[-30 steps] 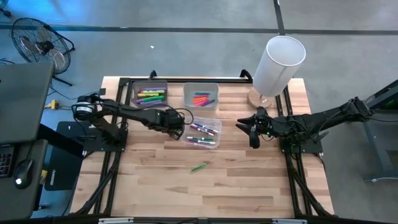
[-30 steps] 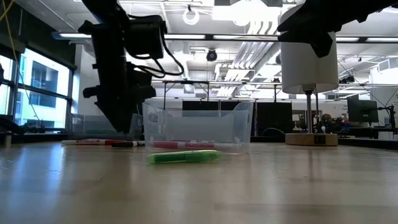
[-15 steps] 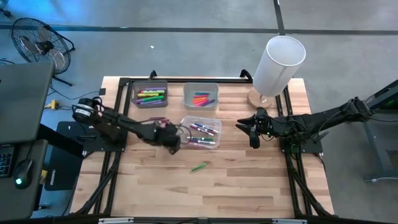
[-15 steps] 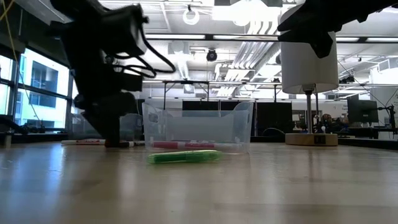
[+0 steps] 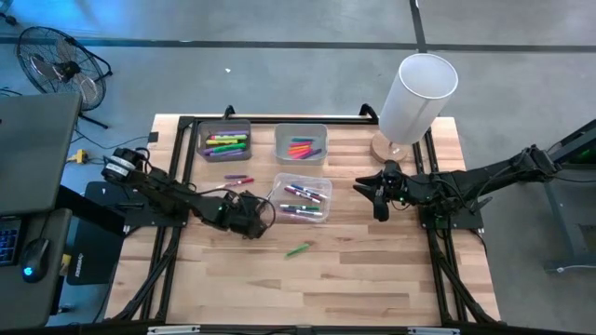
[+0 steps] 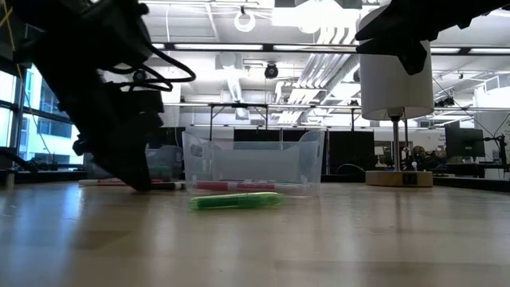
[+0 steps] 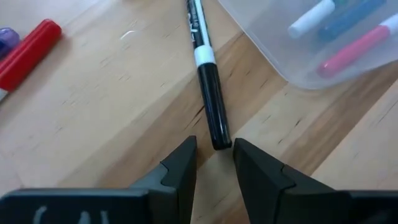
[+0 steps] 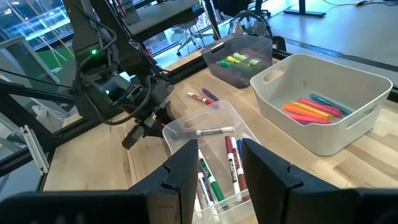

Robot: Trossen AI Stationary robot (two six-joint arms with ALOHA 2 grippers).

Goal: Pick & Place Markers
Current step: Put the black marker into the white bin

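The left gripper hangs low over bare wood, fingers parted and empty, just short of a black-capped white marker beside the clear plastic bin. The right gripper waits, slightly open and empty, near that bin's other edge.

Black-capped marker on wood just ahead of parted jaws, clear bin beside it
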